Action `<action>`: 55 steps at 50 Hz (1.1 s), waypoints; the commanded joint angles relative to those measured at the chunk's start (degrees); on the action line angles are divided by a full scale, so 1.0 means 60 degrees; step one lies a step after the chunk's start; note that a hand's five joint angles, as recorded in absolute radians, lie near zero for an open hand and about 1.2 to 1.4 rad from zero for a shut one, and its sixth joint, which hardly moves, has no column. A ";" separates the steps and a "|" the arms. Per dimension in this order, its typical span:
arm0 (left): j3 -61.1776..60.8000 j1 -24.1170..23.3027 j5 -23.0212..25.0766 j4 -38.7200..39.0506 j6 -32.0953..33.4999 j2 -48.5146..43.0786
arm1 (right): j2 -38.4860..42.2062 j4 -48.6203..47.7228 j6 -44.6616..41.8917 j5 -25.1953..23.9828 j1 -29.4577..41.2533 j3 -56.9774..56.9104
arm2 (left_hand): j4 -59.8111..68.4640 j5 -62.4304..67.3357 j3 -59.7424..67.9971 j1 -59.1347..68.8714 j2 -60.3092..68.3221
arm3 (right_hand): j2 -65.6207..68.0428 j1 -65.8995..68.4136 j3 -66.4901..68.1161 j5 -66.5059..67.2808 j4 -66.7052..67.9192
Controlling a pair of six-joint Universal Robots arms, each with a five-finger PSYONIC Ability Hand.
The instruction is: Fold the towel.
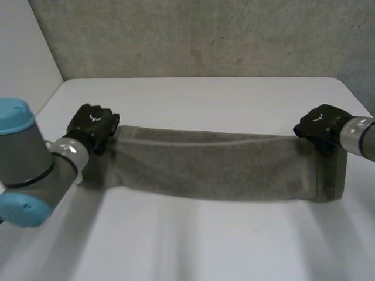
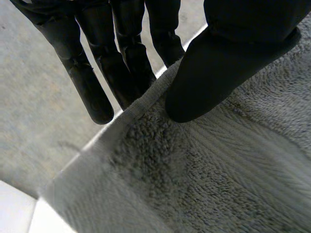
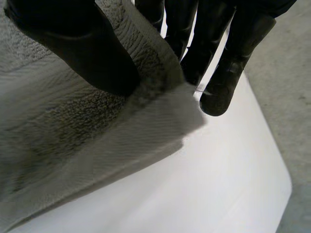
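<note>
left arm (image 1: 26,161) cut by head view's edge, fingers of right hand (image 3: 233,53) partly behind towel (image 3: 87,145) corner

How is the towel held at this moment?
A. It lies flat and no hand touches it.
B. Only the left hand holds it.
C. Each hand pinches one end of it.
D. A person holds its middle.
C: the left hand and the right hand each pinch an end of the towel between thumb and fingers.

Both arms out wide, hands well apart. The left hand (image 1: 92,126) pinches one end of the towel (image 1: 211,167), thumb on top, fingers straight behind the edge. The right hand (image 1: 319,124) has the same grip at the opposite end.
</note>
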 commanded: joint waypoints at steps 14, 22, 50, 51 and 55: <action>0.4558 -0.0073 -0.0476 0.0969 -0.0067 -0.4320 | 0.2532 -0.6175 0.0006 0.1116 0.0483 -0.0403 | -0.1519 -0.1324 -0.1500 -0.1150 -0.1510 | -0.7987 -0.7963 -0.7973 -0.8051 -0.7968; 0.4397 -0.0352 -0.0476 0.1350 -0.0081 -0.4466 | 0.2637 -0.6279 0.0181 0.1556 0.0570 -0.0184 | -0.9902 -0.9707 -0.9883 -0.9533 -0.9893 | -1.1127 -1.1104 -1.1114 -1.1192 -1.1108; -0.0683 -0.0147 -0.0491 0.1364 -0.0169 -0.0336 | -0.0865 -0.3655 0.3389 0.0797 -0.0336 0.3667 | -0.8642 -0.8447 -0.8623 -0.8273 -0.8633 | -0.9348 -0.9324 -0.9334 -0.9412 -0.9329; -0.0918 -0.0132 -0.0476 0.1409 -0.0169 -0.0306 | -0.0865 -0.3657 0.3390 0.0795 -0.0338 0.3669 | -0.8446 -0.8251 -0.8427 -0.8077 -0.8437 | -0.9347 -0.9324 -0.9334 -0.9412 -0.9328; -0.1243 -0.0117 -0.0506 0.1570 -0.0184 -0.0379 | -0.0719 -0.4124 0.3463 0.0269 -0.0689 0.4078 | -0.8360 -0.8165 -0.8341 -0.7991 -0.8351 | -0.8927 -0.8903 -0.8913 -0.8991 -0.8908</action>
